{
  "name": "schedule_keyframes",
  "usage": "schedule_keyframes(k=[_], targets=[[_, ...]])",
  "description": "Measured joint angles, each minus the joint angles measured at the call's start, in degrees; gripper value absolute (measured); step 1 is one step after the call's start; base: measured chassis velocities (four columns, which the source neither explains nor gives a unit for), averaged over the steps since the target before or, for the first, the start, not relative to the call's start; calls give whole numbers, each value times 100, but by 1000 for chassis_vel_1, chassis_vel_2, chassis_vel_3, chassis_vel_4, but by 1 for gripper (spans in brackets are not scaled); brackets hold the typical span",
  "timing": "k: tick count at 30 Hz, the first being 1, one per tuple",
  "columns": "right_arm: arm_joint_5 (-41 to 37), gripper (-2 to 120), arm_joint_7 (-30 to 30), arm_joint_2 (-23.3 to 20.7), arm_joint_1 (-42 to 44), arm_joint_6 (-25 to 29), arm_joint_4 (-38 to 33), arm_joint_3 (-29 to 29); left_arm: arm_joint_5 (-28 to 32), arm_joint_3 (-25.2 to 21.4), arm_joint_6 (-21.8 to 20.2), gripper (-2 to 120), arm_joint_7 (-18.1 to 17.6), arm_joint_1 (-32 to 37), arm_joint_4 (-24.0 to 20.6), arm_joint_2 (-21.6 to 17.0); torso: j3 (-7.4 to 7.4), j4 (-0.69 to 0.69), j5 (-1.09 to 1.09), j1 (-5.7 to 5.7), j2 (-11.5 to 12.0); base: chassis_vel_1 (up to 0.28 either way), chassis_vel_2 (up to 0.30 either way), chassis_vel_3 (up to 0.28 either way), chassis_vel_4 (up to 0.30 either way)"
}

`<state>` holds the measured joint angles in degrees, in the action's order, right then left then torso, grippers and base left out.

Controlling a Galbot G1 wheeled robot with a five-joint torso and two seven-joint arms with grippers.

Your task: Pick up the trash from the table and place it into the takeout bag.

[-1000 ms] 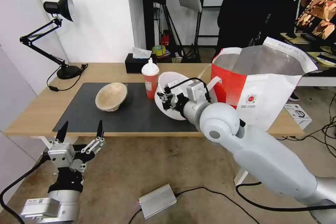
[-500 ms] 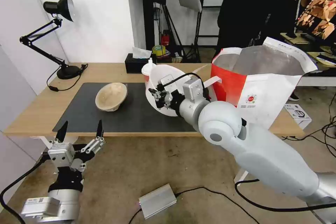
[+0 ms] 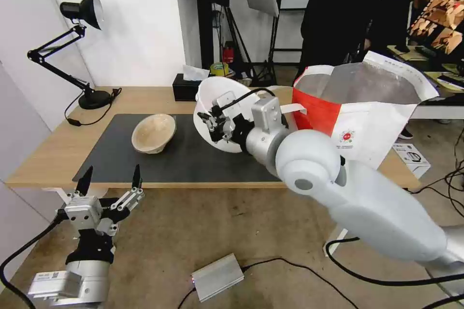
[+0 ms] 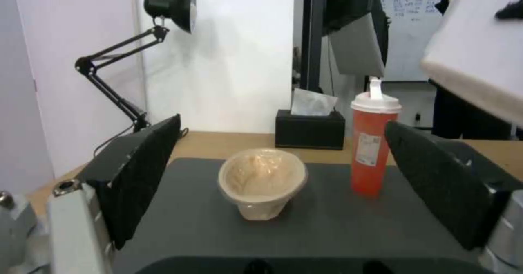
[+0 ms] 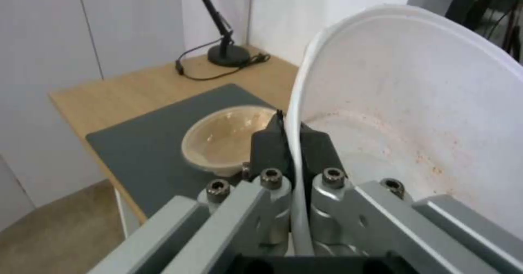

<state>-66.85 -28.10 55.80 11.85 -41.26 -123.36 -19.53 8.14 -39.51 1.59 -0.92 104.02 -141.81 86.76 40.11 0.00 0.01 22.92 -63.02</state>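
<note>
Light-wood table [image 3: 58, 154] with grey mat below my right gripper [image 3: 211, 123], which is clamped on the rim of the white bowl [image 3: 220, 94], tilted, held above the mat. Takeout bag [image 3: 360, 120] just beyond my wrist. Beige pulp bowl [image 3: 153, 133] lies opposite. Left gripper [image 3: 111, 181] spread wide, parked in front of the table edge.

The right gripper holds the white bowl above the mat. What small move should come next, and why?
Probably carry the white bowl toward the takeout bag: the right gripper pinches its rim, the bowl hangs clear of the table, and the bag's open mouth stands beside it.
</note>
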Motion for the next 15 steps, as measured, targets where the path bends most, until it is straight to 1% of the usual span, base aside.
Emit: schedule_keyframes(k=[4, 15], targets=[[-468, 0, -60, -246, -360, -1, -53, 11, 3, 15, -1, 100, -1, -23, 3, 1, 0, 0, 0, 0, 0, 0, 0, 0, 0], [-1100, 0, -113, -720, -894, -1, -140, 196, 13, 20, -1, 100, 0, -50, 5, -30, 0, 0, 0, 0, 0, 0, 0, 0, 0]])
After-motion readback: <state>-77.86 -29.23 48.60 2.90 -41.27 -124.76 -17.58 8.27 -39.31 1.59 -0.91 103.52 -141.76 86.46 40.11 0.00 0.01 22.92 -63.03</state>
